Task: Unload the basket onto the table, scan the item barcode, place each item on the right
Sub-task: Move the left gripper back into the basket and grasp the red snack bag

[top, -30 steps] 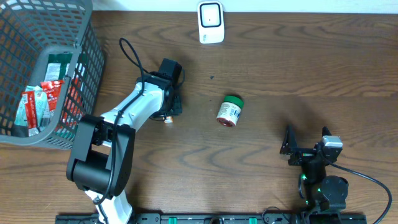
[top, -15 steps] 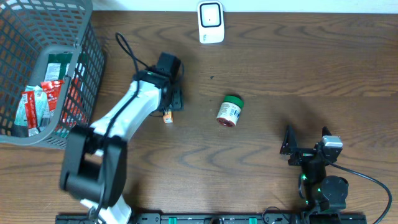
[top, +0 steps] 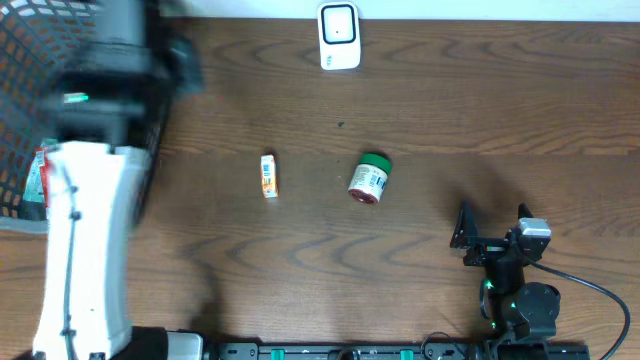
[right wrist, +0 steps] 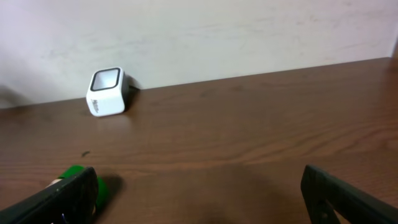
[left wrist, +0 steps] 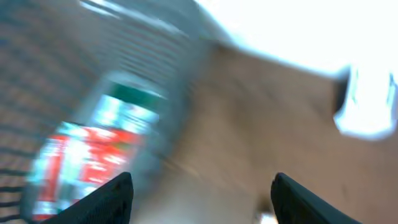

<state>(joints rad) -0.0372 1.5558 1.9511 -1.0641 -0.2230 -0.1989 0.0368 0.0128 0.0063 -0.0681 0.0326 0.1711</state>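
Left fingers (left wrist: 111, 198) spread, empty, by basket (top: 22, 60); small box (top: 268, 176) well apart.

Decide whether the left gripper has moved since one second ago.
Yes. The left gripper left the small orange box mid-table and swung away from the white scanner, over to the grey basket.

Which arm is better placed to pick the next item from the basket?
Left: the left claw, open, hovers at the basket, red packets in its wrist view; the right claw sits across the table.
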